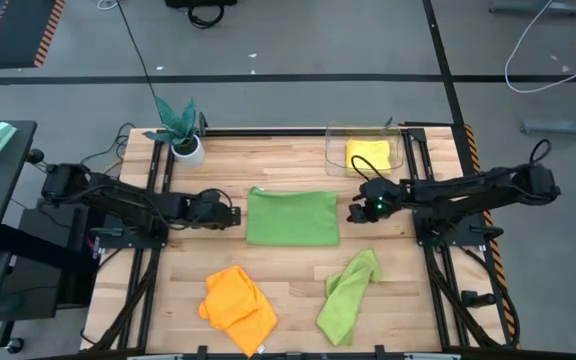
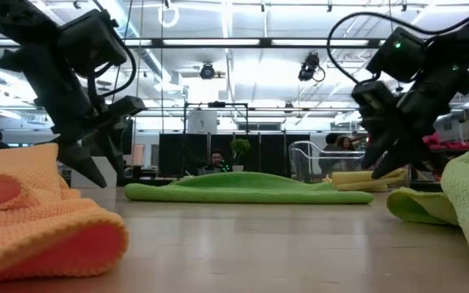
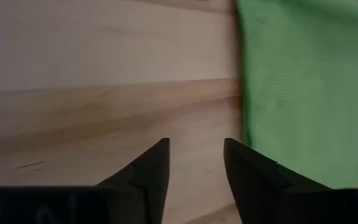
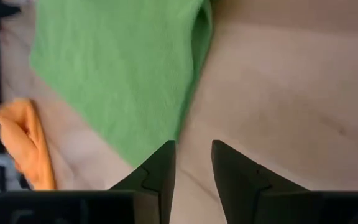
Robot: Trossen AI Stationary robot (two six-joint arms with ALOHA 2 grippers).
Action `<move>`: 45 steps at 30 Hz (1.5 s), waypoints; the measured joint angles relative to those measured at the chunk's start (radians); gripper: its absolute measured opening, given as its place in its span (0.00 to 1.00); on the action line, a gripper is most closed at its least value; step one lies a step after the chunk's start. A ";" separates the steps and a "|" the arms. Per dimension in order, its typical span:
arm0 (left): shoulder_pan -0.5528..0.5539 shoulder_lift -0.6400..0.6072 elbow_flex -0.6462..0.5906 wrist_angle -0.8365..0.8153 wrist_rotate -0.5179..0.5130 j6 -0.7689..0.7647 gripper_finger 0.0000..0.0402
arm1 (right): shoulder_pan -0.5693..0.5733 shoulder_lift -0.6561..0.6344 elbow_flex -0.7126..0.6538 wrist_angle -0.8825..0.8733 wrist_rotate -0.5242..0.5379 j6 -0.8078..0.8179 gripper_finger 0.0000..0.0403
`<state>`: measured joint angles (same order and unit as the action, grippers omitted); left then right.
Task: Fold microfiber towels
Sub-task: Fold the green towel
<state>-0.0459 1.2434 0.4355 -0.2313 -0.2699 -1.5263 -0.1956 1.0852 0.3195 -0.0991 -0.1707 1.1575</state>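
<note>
We've got the left gripper (image 1: 236, 214) and right gripper (image 1: 352, 212) both open and empty beside the folded green towel (image 1: 291, 216) (light, floppy, best pinched at its corners).

Green towel (image 1: 291, 217) lies flat mid-table, left gripper (image 1: 230, 214) and right gripper (image 1: 356, 209) flanking its ends. Orange towel (image 1: 238, 303) and second green towel (image 1: 349, 293) sit crumpled up front; yellow towel (image 1: 368, 155) in a clear bin (image 1: 334, 150).
</note>
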 joint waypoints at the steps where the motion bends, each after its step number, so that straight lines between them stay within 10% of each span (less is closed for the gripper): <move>1: 0.005 -0.001 0.000 0.006 0.000 0.014 0.41 | -0.017 0.010 0.001 0.005 -0.005 0.005 0.28; 13: 0.080 0.000 0.000 0.060 0.014 0.123 0.43 | -0.118 0.206 0.000 0.202 -0.171 0.021 0.28; 45: 0.084 0.000 0.001 0.256 0.032 0.287 0.45 | -0.115 0.521 0.141 0.371 -0.195 0.083 0.28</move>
<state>0.0380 1.2434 0.4362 0.0242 -0.2379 -1.2389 -0.3111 1.6062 0.4602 0.2716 -0.3662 1.2404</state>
